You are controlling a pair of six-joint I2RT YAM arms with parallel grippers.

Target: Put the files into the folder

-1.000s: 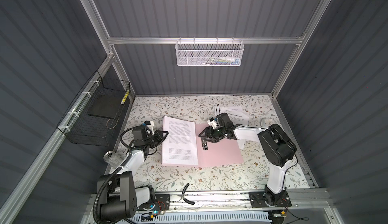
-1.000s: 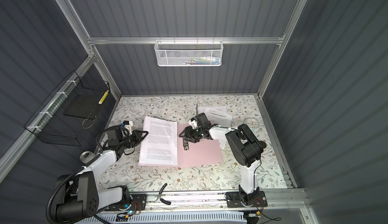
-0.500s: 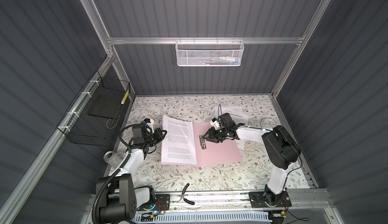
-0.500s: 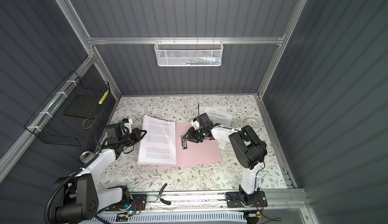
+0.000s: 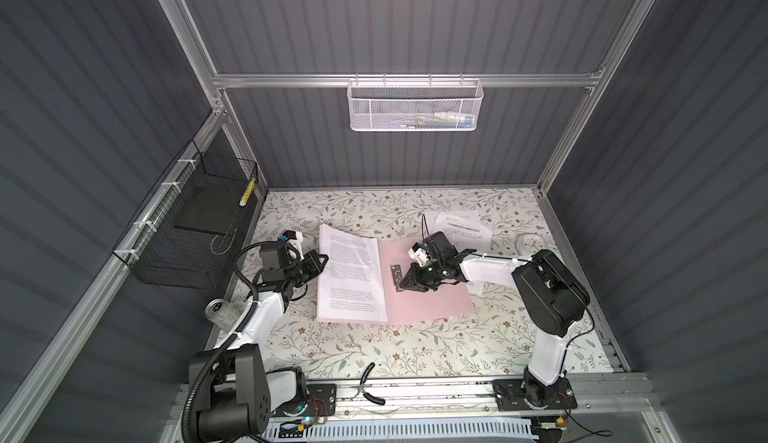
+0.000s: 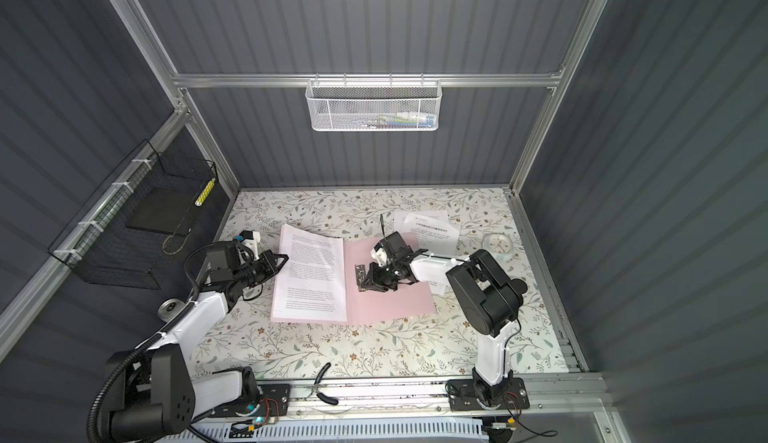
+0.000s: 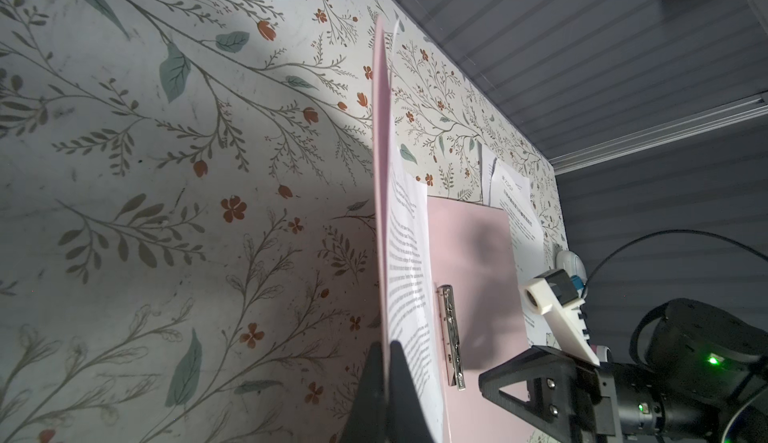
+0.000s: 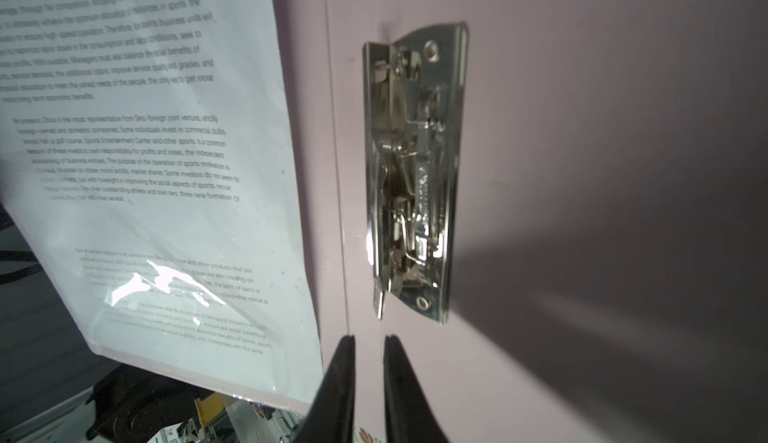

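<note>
The pale pink folder (image 5: 432, 295) (image 6: 395, 299) lies open on the floral table. A white printed sheet of the files (image 5: 351, 279) (image 6: 311, 274) rests on its left cover. My left gripper (image 5: 322, 260) (image 7: 388, 345) is shut on that cover's outer edge and holds it slightly raised. More files (image 5: 461, 229) (image 6: 432, 229) lie at the back right, partly under the folder. The silver clip (image 5: 395, 277) (image 8: 415, 171) sits by the spine. My right gripper (image 5: 402, 287) (image 8: 369, 339) hovers just short of the clip's end, its jaws a narrow gap apart with nothing between them.
A black wire basket (image 5: 199, 233) holding a black slab hangs on the left wall. A drink can (image 5: 218, 314) stands beside my left arm. A white round object (image 5: 530, 241) lies at the right. Black-handled pliers (image 5: 368, 382) rest on the front rail.
My right gripper's jaws have narrowed from wide open to a small gap over the clip. My left gripper has closed on the folder's cover edge.
</note>
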